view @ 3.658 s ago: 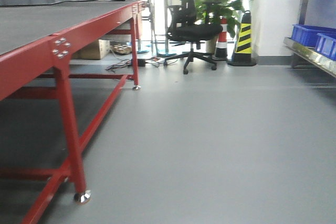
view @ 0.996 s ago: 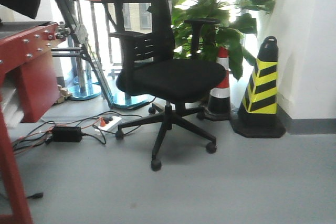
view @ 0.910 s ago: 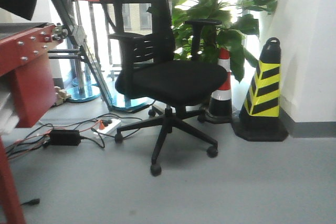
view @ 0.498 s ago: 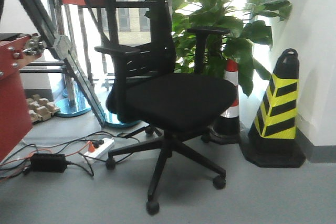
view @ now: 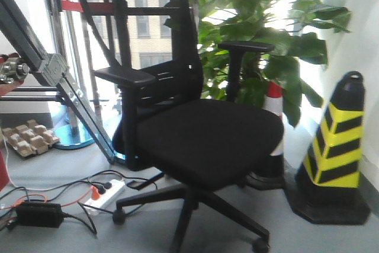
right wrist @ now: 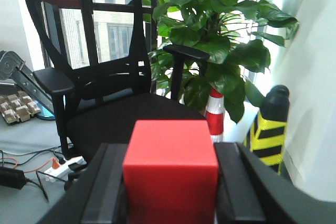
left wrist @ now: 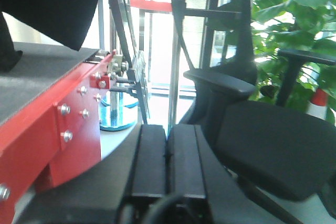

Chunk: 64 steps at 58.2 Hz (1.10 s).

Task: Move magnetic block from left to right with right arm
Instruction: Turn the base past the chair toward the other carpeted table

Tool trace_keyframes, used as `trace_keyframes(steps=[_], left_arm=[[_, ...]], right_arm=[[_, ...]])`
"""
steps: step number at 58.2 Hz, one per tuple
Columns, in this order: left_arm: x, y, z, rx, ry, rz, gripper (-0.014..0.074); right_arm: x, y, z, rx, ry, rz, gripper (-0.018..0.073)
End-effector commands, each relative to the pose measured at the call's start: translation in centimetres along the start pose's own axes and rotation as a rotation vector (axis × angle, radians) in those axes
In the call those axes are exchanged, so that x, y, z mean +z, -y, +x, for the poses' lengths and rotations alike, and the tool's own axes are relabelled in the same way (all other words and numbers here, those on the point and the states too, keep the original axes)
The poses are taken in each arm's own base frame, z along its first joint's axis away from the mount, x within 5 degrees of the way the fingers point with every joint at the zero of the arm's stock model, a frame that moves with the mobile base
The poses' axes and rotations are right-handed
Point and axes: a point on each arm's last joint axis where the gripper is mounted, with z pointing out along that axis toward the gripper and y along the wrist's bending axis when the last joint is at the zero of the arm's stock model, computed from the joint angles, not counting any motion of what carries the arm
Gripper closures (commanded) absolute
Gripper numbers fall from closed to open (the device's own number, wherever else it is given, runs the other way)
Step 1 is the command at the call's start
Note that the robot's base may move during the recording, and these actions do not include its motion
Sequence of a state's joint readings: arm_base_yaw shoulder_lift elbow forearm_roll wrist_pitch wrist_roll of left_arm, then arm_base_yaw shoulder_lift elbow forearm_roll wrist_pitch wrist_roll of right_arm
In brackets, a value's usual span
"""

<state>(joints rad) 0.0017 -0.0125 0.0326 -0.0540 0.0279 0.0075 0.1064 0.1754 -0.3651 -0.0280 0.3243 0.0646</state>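
Right claw [right wrist: 171, 184] tight on magnetic block [right wrist: 170, 166]

Close in front, 1 black office chair [view: 207, 140] on grey floor [view: 53, 167]. Behind it, a green plant [view: 266, 28] and 1 red-white cone [view: 273, 96]. At right, 1 yellow-black cone [view: 340, 146]. At lower left, a white power strip [view: 106, 194] and a black adapter [view: 38, 213].

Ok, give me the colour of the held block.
The magnetic block is plain red; right wrist view shows it best.
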Motion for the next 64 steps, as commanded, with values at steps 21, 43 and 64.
trace_keyframes(steps=[21,43,64], left_arm=[[-0.08,0.01,-0.54,-0.010,0.085,0.004,0.0722],[-0.08,0.01,-0.54,-0.010,0.085,0.004,0.0722],[-0.08,0.01,-0.54,-0.010,0.085,0.004,0.0722]], right_arm=[[-0.08,-0.04,-1.61,-0.015,0.098,0.001,0.0199],[-0.08,-0.04,-1.61,-0.015,0.098,0.001,0.0199],[-0.08,-0.04,-1.61,-0.015,0.098,0.001,0.0199]])
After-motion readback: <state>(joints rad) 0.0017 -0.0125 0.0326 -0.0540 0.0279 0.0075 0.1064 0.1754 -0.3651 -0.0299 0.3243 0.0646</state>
